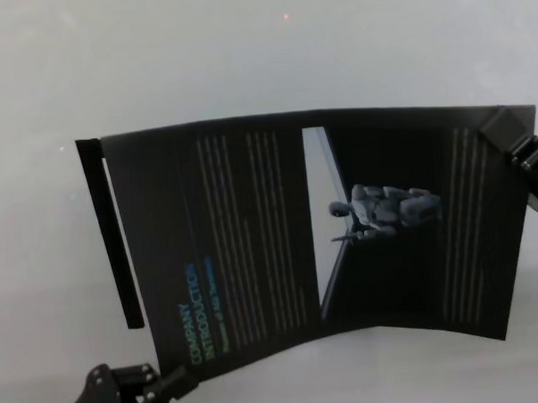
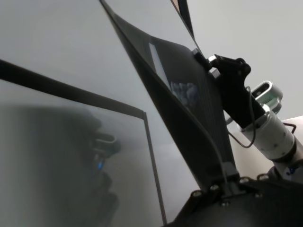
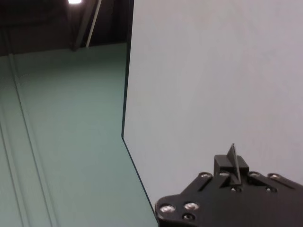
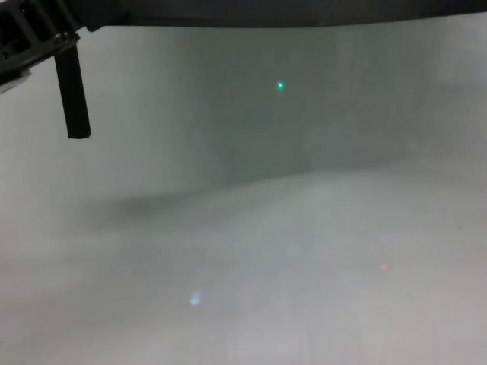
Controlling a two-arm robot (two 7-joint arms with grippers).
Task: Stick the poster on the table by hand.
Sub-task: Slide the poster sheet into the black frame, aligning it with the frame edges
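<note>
The poster [image 1: 253, 238] is a black sheet with a green "COMPANY INTRODUCTION" heading and white text columns. It hangs bowed above the pale table [image 1: 245, 51]. My left gripper [image 1: 174, 381] is shut on its near left corner, which also shows in the left wrist view [image 2: 226, 185]. My right gripper [image 1: 503, 131] is shut on its far right corner. The right wrist view shows the sheet edge-on between that gripper's fingers [image 3: 232, 163]. In the chest view the poster [image 4: 266, 11] is a dark band along the top.
A thin black bar [image 1: 110, 235] stands along the poster's left edge, and the chest view shows it hanging down [image 4: 72, 91]. The table's edge [image 3: 125, 94] shows in the right wrist view, with a green wall beyond it.
</note>
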